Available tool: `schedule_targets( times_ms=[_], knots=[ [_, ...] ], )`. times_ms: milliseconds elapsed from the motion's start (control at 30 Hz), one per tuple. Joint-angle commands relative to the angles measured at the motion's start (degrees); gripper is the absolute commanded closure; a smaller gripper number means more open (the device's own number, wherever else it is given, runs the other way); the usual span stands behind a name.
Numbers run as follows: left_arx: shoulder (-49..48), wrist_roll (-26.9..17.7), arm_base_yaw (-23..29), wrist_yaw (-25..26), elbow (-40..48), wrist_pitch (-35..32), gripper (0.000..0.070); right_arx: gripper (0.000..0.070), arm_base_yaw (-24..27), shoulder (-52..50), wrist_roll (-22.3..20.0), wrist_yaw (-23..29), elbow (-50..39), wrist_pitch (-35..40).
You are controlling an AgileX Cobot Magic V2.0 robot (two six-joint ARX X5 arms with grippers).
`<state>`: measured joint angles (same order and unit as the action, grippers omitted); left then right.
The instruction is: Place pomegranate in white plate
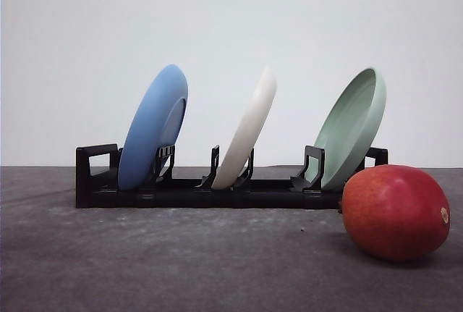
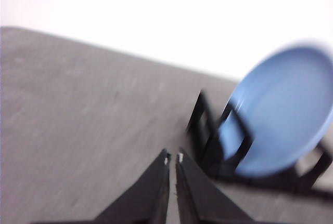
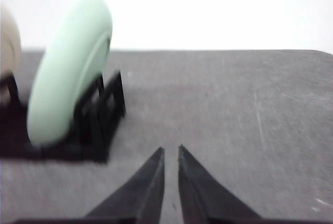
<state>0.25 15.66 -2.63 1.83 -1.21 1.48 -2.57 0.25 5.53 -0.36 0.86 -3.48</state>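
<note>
The red pomegranate (image 1: 395, 211) lies on the dark table at the front right, in front of the rack's right end. The white plate (image 1: 247, 130) stands on edge in the middle slot of a black rack (image 1: 181, 190); a sliver of the white plate (image 3: 9, 31) also appears in the right wrist view. My left gripper (image 2: 173, 158) is shut with nothing in it, over the table near the blue plate's end of the rack. My right gripper (image 3: 170, 150) is shut and empty, over the table beside the pale green plate.
A blue plate (image 1: 153, 127) leans in the rack's left slot and a pale green plate (image 1: 352, 127) in the right slot. The blue plate (image 2: 283, 117) and the green plate (image 3: 69, 68) appear blurred in the wrist views. Grey table surface (image 1: 181, 261) spreads in front.
</note>
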Motion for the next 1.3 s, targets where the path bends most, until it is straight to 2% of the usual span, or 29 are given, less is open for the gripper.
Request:
schedule_targets(
  times_ms=[0, 100, 200, 333, 533, 633, 733, 867, 1033, 1133, 1267],
  knots=[
    [-0.1, 4.8, 0.0, 0.0, 0.5, -4.4, 0.0700, 0.0697, 0.0, 0.0, 6.5, 0.1, 0.1, 2.4],
    [-0.1, 4.7, 0.0, -0.6, 0.1, -10.9, 0.0700, 0.0697, 0.1, 0.0, 8.1, 0.2, 1.6, 3.5],
    [0.0, 4.7, 0.1, -1.1, -3.1, -10.0, 0.0697, 0.0697, 0.1, 0.0, 9.4, 0.2, 5.3, 0.8],
    [1.3, 3.9, 0.0, -1.7, -12.2, 4.3, 0.0697, 0.0697, 0.1, 0.2, 12.1, 0.2, 13.5, -9.9],
    [8.4, 0.1, 0.0, -1.9, -28.5, 26.1, 0.0697, 0.0697, 0.1, 4.3, 11.8, -0.6, 26.1, -25.9],
    [13.6, -1.8, 0.0, -1.9, -35.3, 35.2, 0.0697, 0.0697, 0.1, 7.7, 10.4, -3.6, 30.4, -31.1],
    [18.5, -2.8, 0.0, -1.7, -39.5, 41.0, 0.0697, 0.0697, 0.1, 10.8, 8.2, -8.0, 32.0, -32.7],
    [24.3, -5.0, 0.0, 1.3, -42.0, 43.9, 0.0697, 0.0697, 0.1, 15.1, 5.5, -11.8, 32.2, -33.0],
    [30.8, -9.2, -0.4, 7.4, -42.2, 43.9, 0.0697, 0.0697, -0.1, 20.7, -0.2, -13.4, 32.2, -32.8],
    [33.7, -9.9, -3.8, 7.2, -42.2, 41.8, 0.0697, 0.0697, -2.1, 22.3, -1.9, -12.9, 32.2, -32.6],
    [35.8, -14.0, -9.8, 7.2, -42.2, 36.7, 0.0697, 0.0697, -6.9, 22.5, -5.8, -12.8, 32.2, -32.0]
  ],
)
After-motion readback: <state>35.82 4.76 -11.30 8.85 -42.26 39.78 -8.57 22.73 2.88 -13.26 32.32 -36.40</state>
